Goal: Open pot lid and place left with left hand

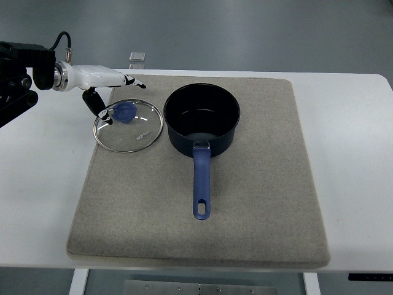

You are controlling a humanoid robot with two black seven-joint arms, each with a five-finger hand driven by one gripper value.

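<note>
round glass lid [128, 126] w/ blue knob flat on felt mat [245, 203].

We have single top view: looks steeply down from robot's side, whole grey mat [245, 233] on white surface [37, 203] in frame, floor beyond.
</note>
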